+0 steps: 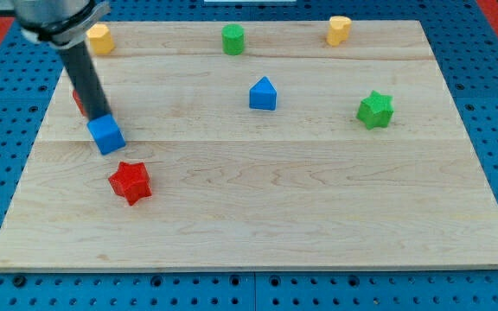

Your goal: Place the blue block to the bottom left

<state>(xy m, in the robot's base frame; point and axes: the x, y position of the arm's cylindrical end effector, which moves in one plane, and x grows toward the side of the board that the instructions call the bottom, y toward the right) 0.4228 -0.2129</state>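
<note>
light: bright, even | shadows: soft, short beside blocks | focus: sharp; rod's top blurred

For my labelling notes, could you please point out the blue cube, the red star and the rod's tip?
blue cube block (106,135), camera view, top face.
red star-shaped block (130,180), camera view, centre.
my tip (100,117), camera view, rod's very end, touching the cube.

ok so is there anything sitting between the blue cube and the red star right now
No. In the camera view, only bare wood separates the blue cube from the red star. My tip sits at the cube's top edge, on the far side.
</note>
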